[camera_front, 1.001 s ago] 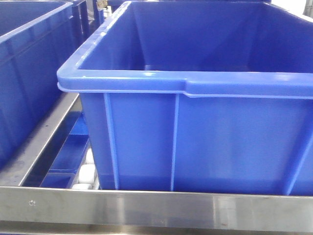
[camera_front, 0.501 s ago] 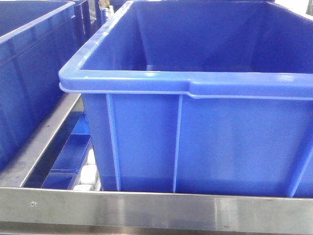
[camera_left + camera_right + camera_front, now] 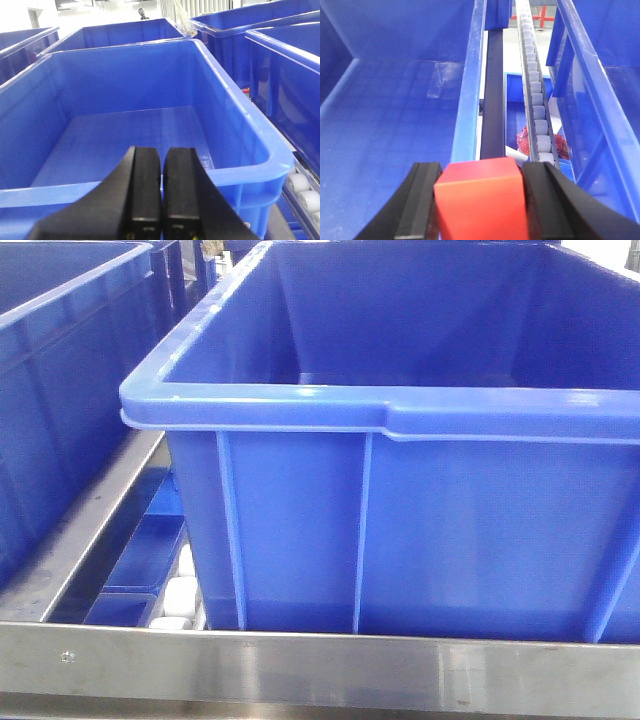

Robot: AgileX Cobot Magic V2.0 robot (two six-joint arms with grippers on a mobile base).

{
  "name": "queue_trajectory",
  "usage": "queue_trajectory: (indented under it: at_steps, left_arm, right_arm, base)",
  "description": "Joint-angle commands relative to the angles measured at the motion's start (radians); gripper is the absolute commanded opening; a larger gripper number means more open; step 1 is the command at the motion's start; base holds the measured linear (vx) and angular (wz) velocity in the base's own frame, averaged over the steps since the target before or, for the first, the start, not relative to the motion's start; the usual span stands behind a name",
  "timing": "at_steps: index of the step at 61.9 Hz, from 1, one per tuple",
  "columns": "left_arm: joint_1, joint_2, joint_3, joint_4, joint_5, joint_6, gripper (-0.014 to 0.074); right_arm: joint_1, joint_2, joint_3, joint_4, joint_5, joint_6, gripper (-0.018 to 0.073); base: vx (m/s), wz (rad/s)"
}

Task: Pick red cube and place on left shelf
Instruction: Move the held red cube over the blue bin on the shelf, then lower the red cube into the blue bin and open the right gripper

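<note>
Red cube [image 3: 481, 202] clamped between the right gripper's [image 3: 481, 200] jaws.

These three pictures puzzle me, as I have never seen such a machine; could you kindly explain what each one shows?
It is a two-armed robot on a wheeled base. The front view looks at a big blue crate standing on a steel rack with white rollers. The other two come from cameras on the wrists. The left tool is shut and holds nothing, above the empty crate. The right tool grips a red cube between its black fingers, above a crate's edge and a roller track.
</note>
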Motion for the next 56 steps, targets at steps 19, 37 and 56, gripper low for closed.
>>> queue_trajectory:
  at_steps: [19, 37, 56]
  left_arm:
    - [-0.006, 0.008, 0.022, -0.002, -0.084, 0.002, 0.0106]
    - [-0.006, 0.008, 0.022, -0.002, -0.084, 0.002, 0.0106]
    - [-0.006, 0.008, 0.022, -0.002, -0.084, 0.002, 0.0106]
  right_arm:
    - [0.008, 0.322, -0.190, -0.011, -0.293, -0.001, 0.0057]
    - [0.215, 0.746, -0.504, -0.030, -0.302, -0.016, 0.0062]
    - [0.312, 0.932, -0.604, -0.076, -0.286, -0.023, 0.0638]
  base:
    - [0.00, 0.00]
    - [-0.01, -0.05]
    - [0.01, 0.05]
